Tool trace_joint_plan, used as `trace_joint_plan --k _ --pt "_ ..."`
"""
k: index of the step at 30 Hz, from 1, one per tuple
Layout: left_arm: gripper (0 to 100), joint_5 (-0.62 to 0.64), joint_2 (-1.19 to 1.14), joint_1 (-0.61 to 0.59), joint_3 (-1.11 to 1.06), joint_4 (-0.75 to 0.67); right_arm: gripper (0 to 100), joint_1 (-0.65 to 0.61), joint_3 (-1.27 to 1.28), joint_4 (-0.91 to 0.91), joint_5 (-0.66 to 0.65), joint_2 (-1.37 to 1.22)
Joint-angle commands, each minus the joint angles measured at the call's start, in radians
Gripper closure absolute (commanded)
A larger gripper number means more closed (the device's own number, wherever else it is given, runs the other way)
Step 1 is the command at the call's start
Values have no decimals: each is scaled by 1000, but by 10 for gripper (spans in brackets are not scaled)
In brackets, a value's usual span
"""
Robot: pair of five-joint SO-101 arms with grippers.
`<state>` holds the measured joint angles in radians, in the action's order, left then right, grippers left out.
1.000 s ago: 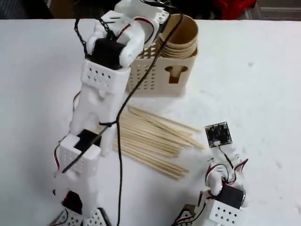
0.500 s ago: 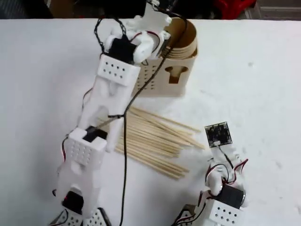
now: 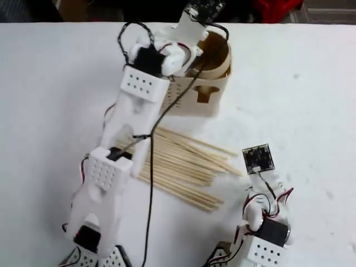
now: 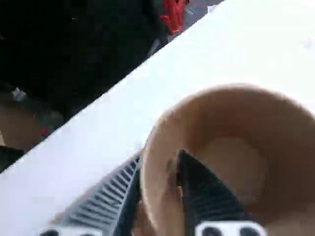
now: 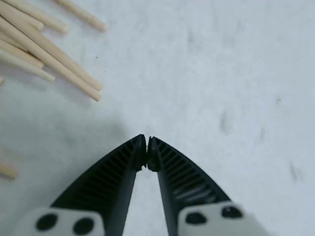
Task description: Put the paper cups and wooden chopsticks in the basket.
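The white basket (image 3: 218,99) stands toward the far side of the table (image 3: 303,105), and I place the rest from it. Inside it, at the end away from the left arm (image 3: 136,111), sits a nested stack of brown paper cups (image 3: 221,51), mouths up and rising above the basket's wall. The left arm stretches from the near edge up to the basket, with its wrist over the basket's open top. The left gripper (image 4: 160,164) is grasping the topmost cup (image 4: 246,132) by its wall, with one black finger (image 4: 206,196) down inside the mouth and the other against the outside. The wooden chopsticks (image 3: 178,164) are outside the basket. They lie flat on the table in a loose heap just in front of it, on the near side. The right arm (image 3: 262,225) sits well apart from the basket, beyond the heap toward the near edge. The right gripper (image 5: 146,151) points down at bare table, its fingers clenched with the tips touching and nothing between them. The ends of a few chopsticks (image 5: 54,59) lie near it.
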<state>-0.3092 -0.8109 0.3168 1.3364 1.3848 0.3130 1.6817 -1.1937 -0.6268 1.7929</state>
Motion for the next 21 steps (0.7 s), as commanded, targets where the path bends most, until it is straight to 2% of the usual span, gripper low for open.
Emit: trace_joint_plan --k 1,7,13,18,21 --pt "872 -17 85 -81 235 123 978 -10 8 12 -12 7" --pt "871 -12 127 -194 333 242 978 -10 8 12 -12 7" --pt "871 150 182 -275 330 393 978 -10 8 12 -12 7" --pt "867 233 182 -323 236 399 978 -10 8 12 -12 7" --pt "811 241 183 -326 141 399 978 -10 8 12 -12 7"
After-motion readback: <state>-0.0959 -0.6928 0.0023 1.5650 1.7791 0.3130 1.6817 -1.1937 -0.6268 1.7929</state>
